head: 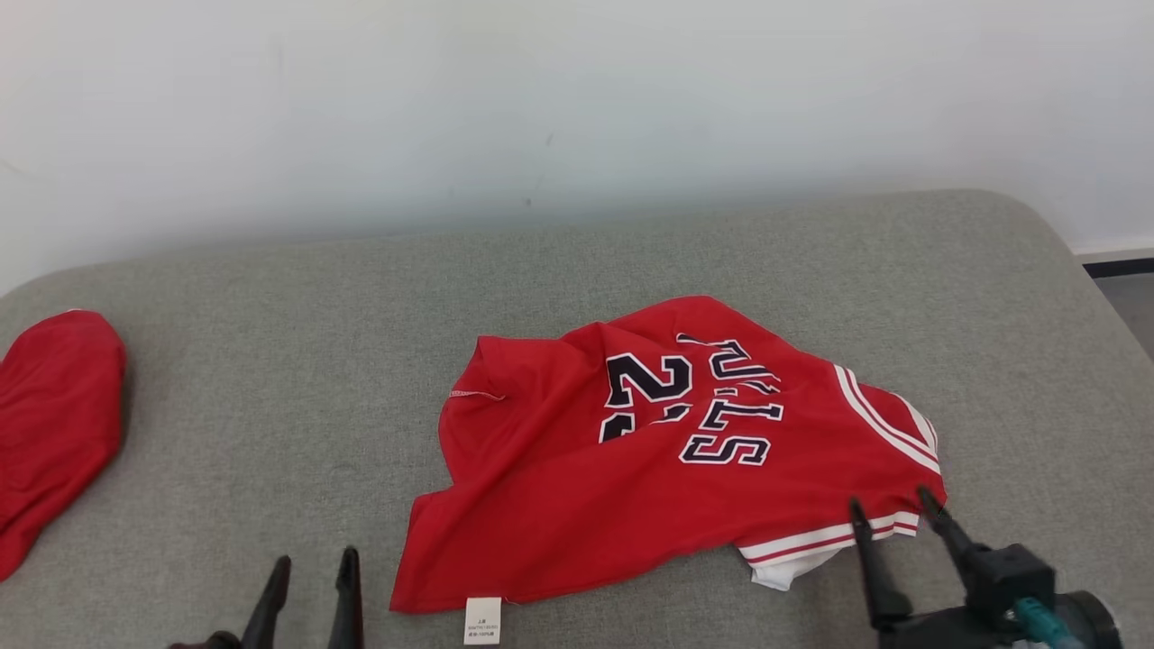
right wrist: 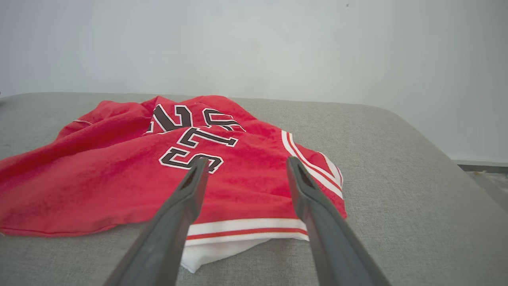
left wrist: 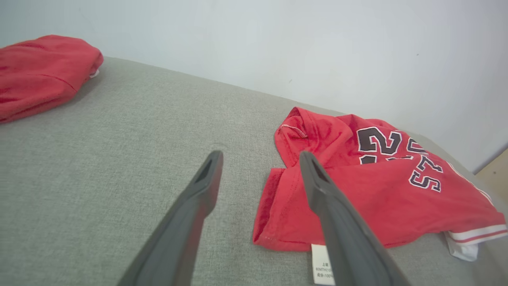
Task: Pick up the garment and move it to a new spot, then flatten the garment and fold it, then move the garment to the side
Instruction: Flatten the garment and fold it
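The red jersey [head: 649, 460] lies crumpled on the right half of the grey cushion [head: 270, 297], so a pinch might catch two layers or only a loose bit, and then it could bunch up or slip out. It is longest from side to side along the cushion, striped end toward the cushion's right end, hem with the white label [head: 482, 620] at the cushion's front edge. Both grippers sit at that front edge, wide open and holding nothing: left gripper [head: 317, 556] beside the hem, right gripper [head: 890, 498] at the stripes.
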Controlling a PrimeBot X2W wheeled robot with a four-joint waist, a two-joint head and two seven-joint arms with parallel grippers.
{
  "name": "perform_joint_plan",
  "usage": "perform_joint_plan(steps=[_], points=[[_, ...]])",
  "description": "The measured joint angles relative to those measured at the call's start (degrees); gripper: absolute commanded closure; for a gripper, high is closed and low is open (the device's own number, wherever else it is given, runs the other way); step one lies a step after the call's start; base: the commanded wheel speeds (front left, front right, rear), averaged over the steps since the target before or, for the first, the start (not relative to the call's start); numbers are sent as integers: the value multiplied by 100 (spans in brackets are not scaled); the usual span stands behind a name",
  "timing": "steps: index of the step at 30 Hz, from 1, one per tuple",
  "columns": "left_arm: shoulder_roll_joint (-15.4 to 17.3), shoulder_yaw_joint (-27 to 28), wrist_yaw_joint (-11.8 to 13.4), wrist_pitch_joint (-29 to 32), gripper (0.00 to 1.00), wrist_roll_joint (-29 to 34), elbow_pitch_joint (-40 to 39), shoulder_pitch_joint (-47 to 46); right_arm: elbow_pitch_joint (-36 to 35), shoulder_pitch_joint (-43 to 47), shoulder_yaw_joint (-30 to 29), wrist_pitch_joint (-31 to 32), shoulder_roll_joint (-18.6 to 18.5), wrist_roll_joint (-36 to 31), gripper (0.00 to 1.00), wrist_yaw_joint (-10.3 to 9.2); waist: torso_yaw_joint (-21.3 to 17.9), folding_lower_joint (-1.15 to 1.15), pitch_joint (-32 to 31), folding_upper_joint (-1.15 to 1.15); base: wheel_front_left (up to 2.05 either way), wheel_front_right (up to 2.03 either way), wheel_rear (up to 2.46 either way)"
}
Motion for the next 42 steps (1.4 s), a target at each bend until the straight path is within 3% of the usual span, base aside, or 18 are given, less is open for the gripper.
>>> perform_joint_plan(steps=[6,16,33,37,42], points=[[-185,492,-11,-16,0,476,-535,264,79,-29,-676,823,53,65,0,1,-13,0,-36,0,0,0,0],[-392,855,-302,-16,0,895,-917,419,530,-614,-1359,2280,-36,204,0,0,45,1,187,0,0,0,0],[-478,945,-509,-16,0,1168,-876,144,2086,-1684,-1533,2407,-144,339,1,1,348,2,681,1,0,0,0],[-488,943,-545,-16,0,1187,-860,86,2228,-1822,-1444,2059,-199,358,98,1,409,2,754,1,0,0,0],[-491,945,-556,-16,0,1212,-815,74,2160,-1855,-1325,1655,-219,368,100,0,433,2,739,1,0,0,0]])
